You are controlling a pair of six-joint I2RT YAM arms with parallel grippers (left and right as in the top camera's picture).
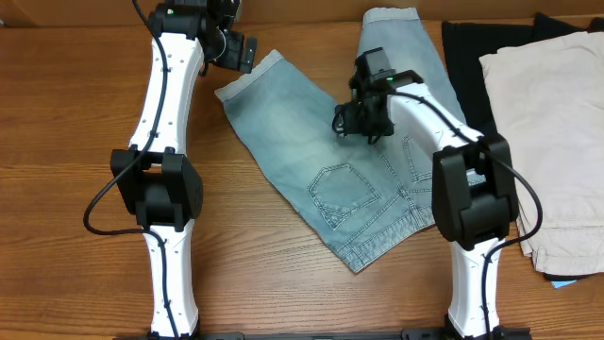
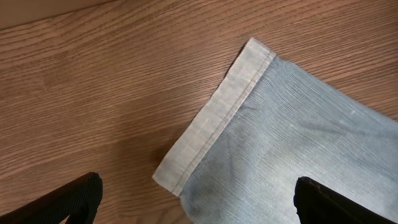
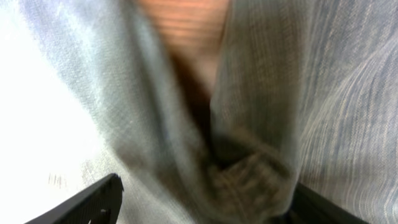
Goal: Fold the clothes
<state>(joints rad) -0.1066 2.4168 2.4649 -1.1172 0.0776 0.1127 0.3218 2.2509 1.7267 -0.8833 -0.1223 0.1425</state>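
The light-blue denim shorts lie spread flat on the wooden table, back pockets up, waistband toward the front and the two legs pointing to the back. My left gripper is open and hovers well above the cuffed hem of the left leg, with its fingers either side of the hem's corner. My right gripper is down at the crotch between the legs. Its fingers are spread wide, with a bunched fold of denim between them.
A larger cream-white garment lies at the right edge on top of a black garment, which borders the shorts' right leg. Bare wooden table lies to the left and front.
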